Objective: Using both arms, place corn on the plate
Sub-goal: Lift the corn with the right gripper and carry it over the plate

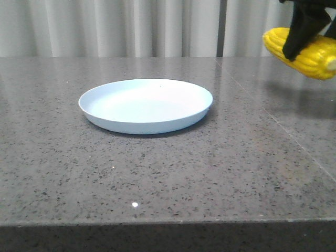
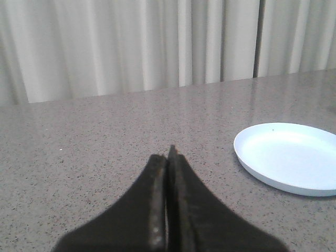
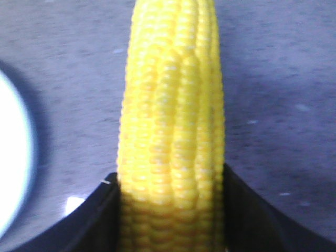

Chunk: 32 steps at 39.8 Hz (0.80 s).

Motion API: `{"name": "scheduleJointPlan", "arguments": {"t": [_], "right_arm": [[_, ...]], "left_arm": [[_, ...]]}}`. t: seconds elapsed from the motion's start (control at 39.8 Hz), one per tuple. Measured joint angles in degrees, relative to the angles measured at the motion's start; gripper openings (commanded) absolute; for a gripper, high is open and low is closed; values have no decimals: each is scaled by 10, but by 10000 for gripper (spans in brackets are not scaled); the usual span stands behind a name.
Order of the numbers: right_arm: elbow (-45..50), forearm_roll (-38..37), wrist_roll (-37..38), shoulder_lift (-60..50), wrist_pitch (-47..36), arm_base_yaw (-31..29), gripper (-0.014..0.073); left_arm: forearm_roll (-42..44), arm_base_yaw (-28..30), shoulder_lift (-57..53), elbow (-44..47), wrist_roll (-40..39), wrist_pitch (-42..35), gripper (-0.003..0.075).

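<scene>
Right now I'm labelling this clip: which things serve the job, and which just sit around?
Job: bright yellow plastic corn cob, held in the right tool; round pale blue plate; closed left tool.
Around: speckled grey stone table; pale curtains.

Even soft daylight, faint sheen on the table [image 1: 173,173] (one glare speck), corn [image 3: 173,131] blurred between right gripper [image 3: 170,210] fingers.

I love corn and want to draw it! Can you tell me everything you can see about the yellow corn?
The corn is a bright yellow cob with neat rows of small kernels and a pale stub at one end. It looks like shiny plastic. It is up in the air, tilted, above the table and to the right of the blue plate, not touching either. The black right hand grips it, one finger on each side; nothing else touches it.
</scene>
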Motion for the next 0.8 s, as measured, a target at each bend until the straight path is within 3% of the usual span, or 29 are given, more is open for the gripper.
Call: {"name": "scheduleJointPlan", "arguments": {"t": [0.35, 0.6, 0.68, 0.8], "right_arm": [[-91, -73, 174, 58, 20, 196, 225], [-134, -82, 266, 147, 17, 266, 228], [-134, -82, 273, 165, 12, 267, 267], [-135, -80, 277, 179, 5, 267, 438]], "left_arm": [[0, 0, 0, 0, 0, 0, -20], [0, 0, 0, 0, 0, 0, -20], [0, 0, 0, 0, 0, 0, -20], [0, 0, 0, 0, 0, 0, -20]]}}
